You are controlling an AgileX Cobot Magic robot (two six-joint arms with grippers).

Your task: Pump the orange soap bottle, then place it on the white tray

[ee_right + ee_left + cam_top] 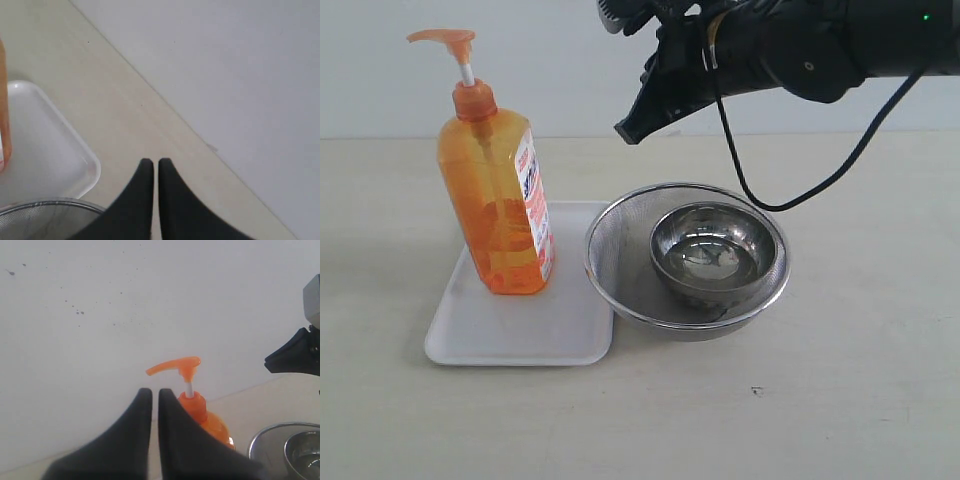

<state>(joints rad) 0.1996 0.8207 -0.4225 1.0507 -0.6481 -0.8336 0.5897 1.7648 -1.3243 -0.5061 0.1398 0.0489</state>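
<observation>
On the white tray (520, 335) stands the orange soap bottle (495, 200).

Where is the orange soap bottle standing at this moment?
In the exterior view, the orange soap bottle stands upright on the rear half of the white tray, on the scene's left, just left of the mesh strainer holding a steel bowl.

Orange soap bottle (498, 205), white tray (520, 335)

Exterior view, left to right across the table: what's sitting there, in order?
The white tray with the orange soap bottle standing on it → mesh strainer with the metal bowl inside it.
</observation>
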